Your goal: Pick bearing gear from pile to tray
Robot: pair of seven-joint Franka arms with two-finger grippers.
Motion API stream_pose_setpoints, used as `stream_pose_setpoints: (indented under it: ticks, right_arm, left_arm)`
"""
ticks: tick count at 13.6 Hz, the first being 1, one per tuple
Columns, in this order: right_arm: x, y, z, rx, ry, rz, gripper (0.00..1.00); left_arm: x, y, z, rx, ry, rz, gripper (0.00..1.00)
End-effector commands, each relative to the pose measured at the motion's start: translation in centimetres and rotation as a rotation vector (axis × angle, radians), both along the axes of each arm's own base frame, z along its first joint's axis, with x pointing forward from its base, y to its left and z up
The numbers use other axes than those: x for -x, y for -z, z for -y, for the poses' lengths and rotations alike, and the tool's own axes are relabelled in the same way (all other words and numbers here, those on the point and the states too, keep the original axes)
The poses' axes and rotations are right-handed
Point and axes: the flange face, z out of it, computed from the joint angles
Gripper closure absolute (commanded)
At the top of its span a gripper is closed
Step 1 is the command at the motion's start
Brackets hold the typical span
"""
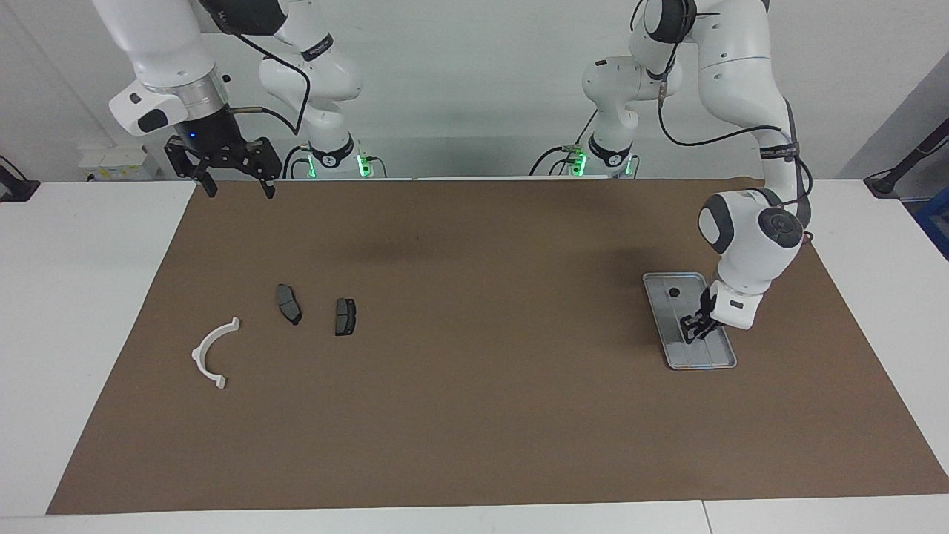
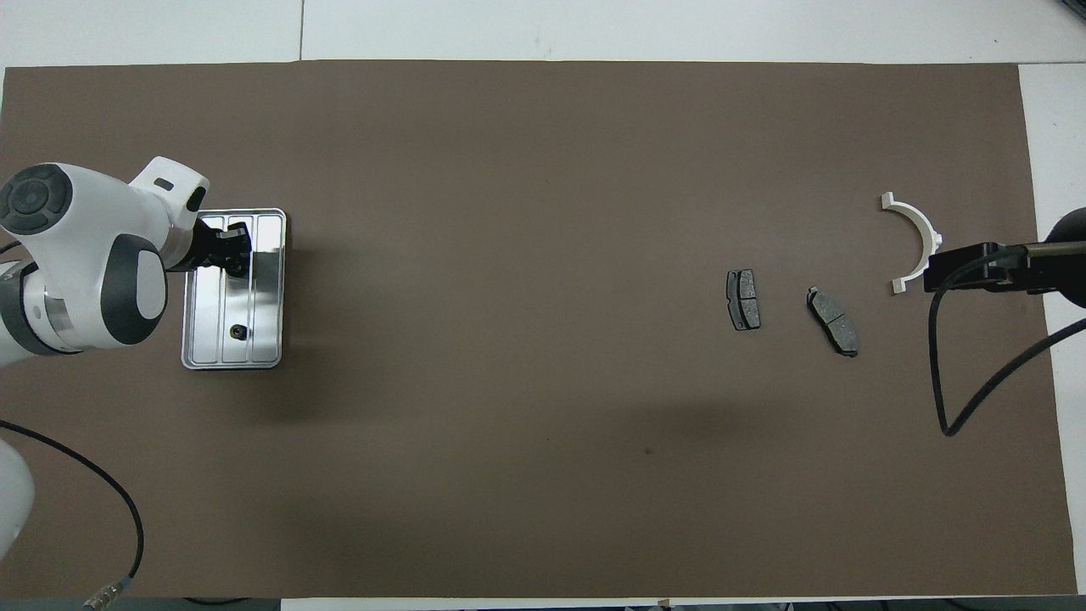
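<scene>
The silver tray lies at the left arm's end of the mat. One small black bearing gear lies in its end nearer to the robots. My left gripper is down in the tray's other half, shut on a second small black bearing gear at its tips. The pile is at the right arm's end: a white half-ring bracket and two dark brake pads. My right gripper hangs open and empty, high over the right arm's end of the mat.
A brown mat covers most of the white table. The second brake pad lies beside the first. A black cable hangs from the right arm over the mat's end.
</scene>
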Motion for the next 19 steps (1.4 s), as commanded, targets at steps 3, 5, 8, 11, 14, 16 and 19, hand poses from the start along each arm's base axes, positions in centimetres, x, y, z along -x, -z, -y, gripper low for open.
stream_pose_setpoints:
  ticks: [3,5,8,11,14,16,19]
  right_arm:
    - [0.4,0.0,0.2,-0.018,-0.012,-0.017,0.00]
    - [0.3,-0.1,0.2,-0.017,-0.012,-0.015,0.00]
    - [0.4,0.0,0.1,-0.017,-0.014,-0.017,0.00]
    - [0.5,0.0,-0.4,-0.017,-0.021,-0.022,0.00]
    - [0.5,-0.1,-0.4,-0.017,-0.021,-0.022,0.00]
    - [0.6,-0.2,-0.5,-0.017,-0.023,-0.020,0.00]
    - [0.6,-0.1,-0.5,-0.017,-0.023,-0.022,0.00]
  left_arm:
    - [0.1,-4.8,-0.8,-0.009,0.008,-0.042,0.00]
    - [1.5,-9.8,-1.3,-0.008,0.000,-0.069,0.00]
    - [5.0,-16.2,-1.1,-0.008,0.003,-0.141,0.00]
    - [7.9,-21.1,-0.5,-0.003,0.012,-0.168,0.00]
    - [8.7,-22.5,-0.3,0.002,0.020,-0.167,0.00]
    - [8.7,-22.7,-0.7,0.040,0.000,-0.155,0.00]
    - [8.9,-24.1,-0.4,0.037,0.039,-0.128,0.00]
